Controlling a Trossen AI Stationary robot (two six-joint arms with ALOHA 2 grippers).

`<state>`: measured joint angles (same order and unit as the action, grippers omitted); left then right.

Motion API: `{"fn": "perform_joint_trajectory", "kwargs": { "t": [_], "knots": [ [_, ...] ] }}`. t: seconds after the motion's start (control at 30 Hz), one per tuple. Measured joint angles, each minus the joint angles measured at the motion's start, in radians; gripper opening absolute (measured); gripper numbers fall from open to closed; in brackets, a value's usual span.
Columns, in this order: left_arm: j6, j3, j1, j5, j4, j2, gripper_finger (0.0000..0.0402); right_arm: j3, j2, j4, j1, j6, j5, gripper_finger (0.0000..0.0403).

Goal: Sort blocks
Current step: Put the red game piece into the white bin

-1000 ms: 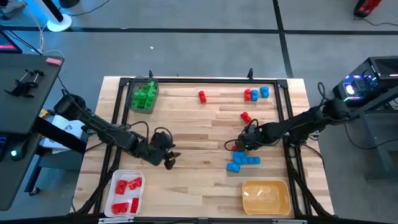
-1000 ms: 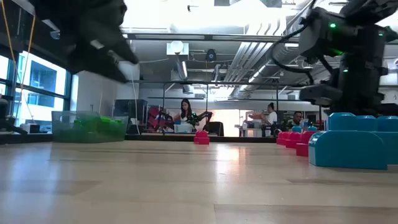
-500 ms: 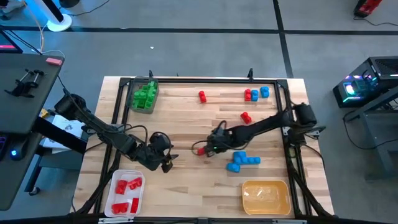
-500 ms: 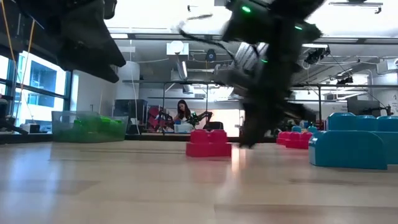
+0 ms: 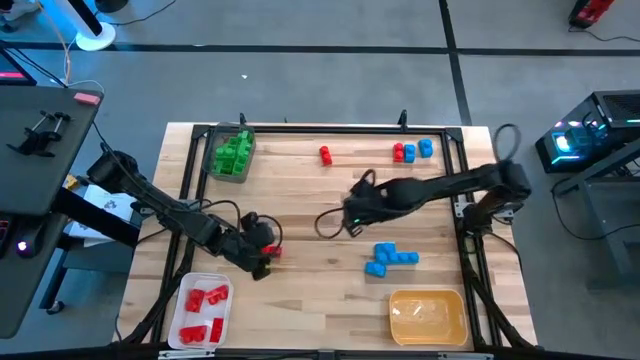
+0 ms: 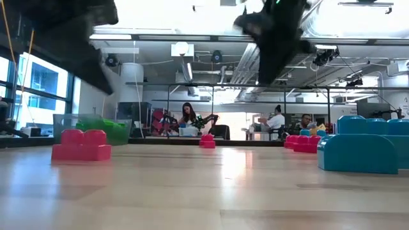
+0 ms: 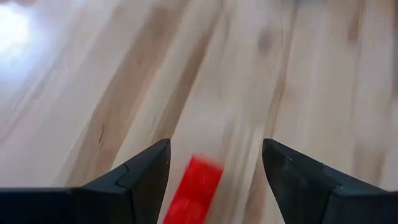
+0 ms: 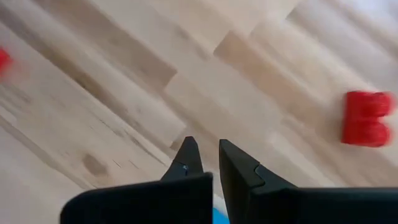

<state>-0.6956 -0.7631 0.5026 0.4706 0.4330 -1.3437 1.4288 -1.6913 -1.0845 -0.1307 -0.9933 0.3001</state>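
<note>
Apparently empty, left fingers (image 7: 214, 163) gape over a red block (image 7: 193, 190); right fingers (image 8: 208, 155) nearly closed.

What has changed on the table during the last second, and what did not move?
A red block slid from beside the blue cluster, across the middle, to the left claw, whose open fingers now frame it. The right claw swept toward the middle, then drew back, fingers nearly shut and empty. The green tray, white tray and yellow tray stayed put.
</note>
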Motion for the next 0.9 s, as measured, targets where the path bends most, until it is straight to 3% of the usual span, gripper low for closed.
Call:
{"fn": "perform_joint_trajectory", "kwargs": {
  "t": [0.13,0.27,0.43,0.67,0.9],
  "knots": [
    [0.124,-0.010,-0.012,-0.118,0.120,0.002,0.0241,-0.013,0.117,-0.025,0.000,-0.026,0.040,0.0000],
    [0.318,-0.005,-0.035,-0.249,0.118,-0.002,0.0241,-0.019,0.184,-0.049,-0.021,-0.055,0.059,0.0000],
    [0.523,-0.005,-0.099,-0.287,0.052,-0.059,0.0241,-0.019,0.209,-0.087,-0.087,-0.125,0.095,0.0000],
    [0.508,-0.005,-0.188,-0.424,0.039,-0.190,0.0241,-0.020,0.199,-0.107,-0.172,-0.201,0.123,0.0000],
    [0.495,-0.011,-0.195,-0.431,0.018,-0.305,0.0241,-0.020,0.199,-0.113,-0.193,-0.222,0.167,0.0000]
  ]
}}
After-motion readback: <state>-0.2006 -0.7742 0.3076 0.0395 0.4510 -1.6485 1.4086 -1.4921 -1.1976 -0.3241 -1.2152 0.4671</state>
